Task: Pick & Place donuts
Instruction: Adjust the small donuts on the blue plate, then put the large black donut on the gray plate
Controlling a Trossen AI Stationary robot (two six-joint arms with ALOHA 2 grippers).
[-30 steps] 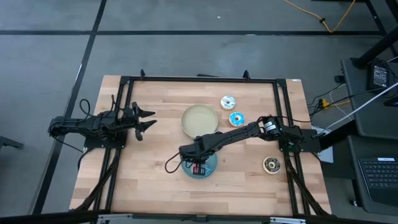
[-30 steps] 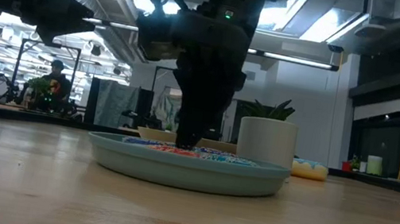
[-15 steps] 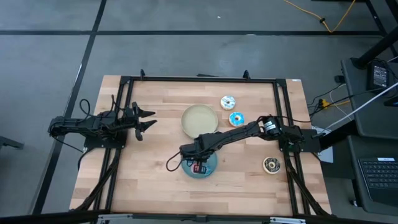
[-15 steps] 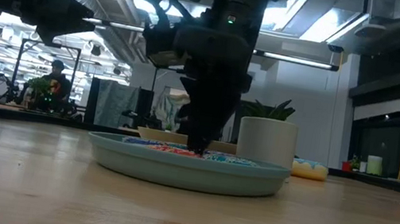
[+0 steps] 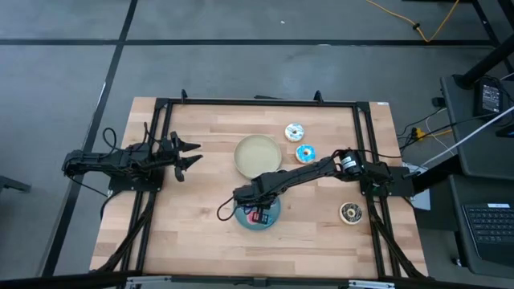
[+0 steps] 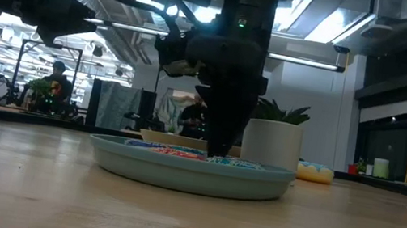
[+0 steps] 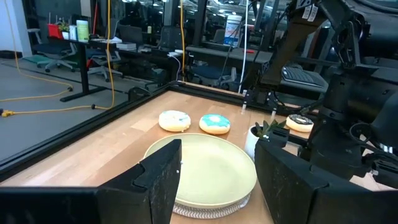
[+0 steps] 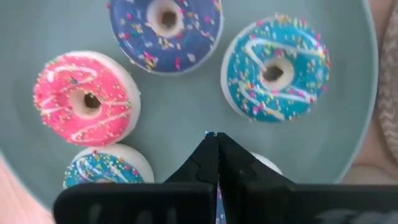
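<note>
Shifted since the earlier frame: right gripper (image 6: 218, 151), a little further toward the right of the low view over the blue plate (image 6: 190, 171); all else unmoved.

Left to right, high view:

1. Left gripper (image 5: 191, 155) — waiting over the table's left part, well apart from the plates, its fingers (image 7: 163, 180) partly open with nothing between them.
2. Wooden table (image 5: 193, 217) — bears both plates and the loose donuts.
3. Cream plate (image 5: 258, 154) — near centre, bare.
4. Blue plate — just in front of the cream plate; the right gripper hangs low over it, jaws clenched tip to tip with nothing seen between them. On it, in the right wrist view: pink-iced donut (image 8: 86, 101), dark-blue donut (image 8: 167, 26), light-blue sprinkled donut (image 8: 276, 70), another light-blue donut (image 8: 107, 167) partly hidden at the gripper's side.
5. White-iced donut (image 5: 294, 132) and light-blue-iced donut (image 5: 305, 153) — side by side on the table, right of the cream plate.
6. Dark brown donut (image 5: 350, 213) — near the right edge, well apart from the rest.
</note>
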